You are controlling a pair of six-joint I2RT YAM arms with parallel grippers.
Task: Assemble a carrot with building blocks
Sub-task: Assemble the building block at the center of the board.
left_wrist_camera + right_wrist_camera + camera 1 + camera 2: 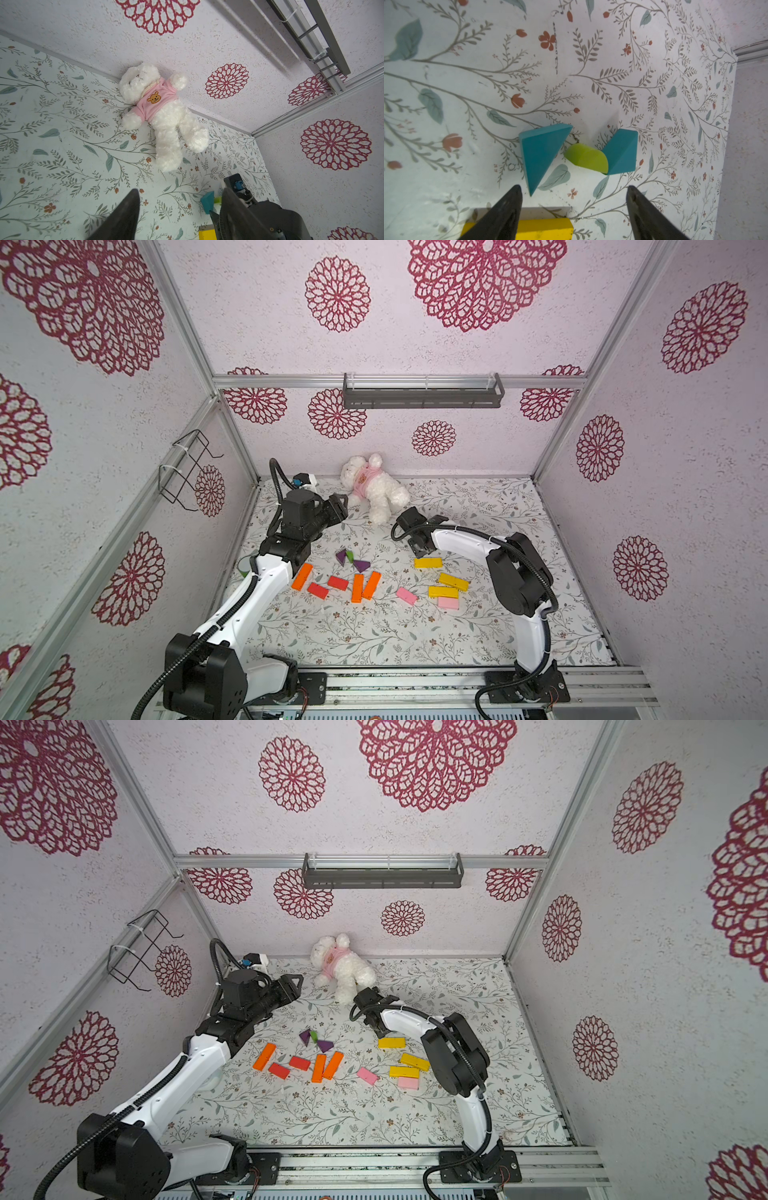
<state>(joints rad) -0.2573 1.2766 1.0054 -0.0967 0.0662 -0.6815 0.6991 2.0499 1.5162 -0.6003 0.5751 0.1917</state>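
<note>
At the left of centre in a top view we see the left gripper (341, 506) held above the floral mat (478, 635), pointing toward the white plush bear (374, 489) that lies against the back wall. In its wrist view the fingers (124, 216) stand partly apart with nothing between them.

Below it, across the lower middle of the frame, the building blocks lie flat on the mat. Furthest left is a lone orange bar (302, 576), then two red bars (338, 583). Just above these are two purple triangles (361, 565) with a small green piece (350, 556) between them. Next comes a pair of orange bars (357, 588) side by side, then two pink bars (406, 596), and three yellow bars (454, 581) right of centre.

The right arm (515, 572) arches over the mat beside the yellow bars, and its wrist hides the jaws from above. In its wrist view we find the right gripper (574, 187) spread wide and holding nothing. Just beyond its tips lie two teal triangles (539, 153) with a lime half-round block (586, 158) between them, touching one and just beside the other. A yellow bar (544, 228) lies near the fingers, partly behind one.
</note>
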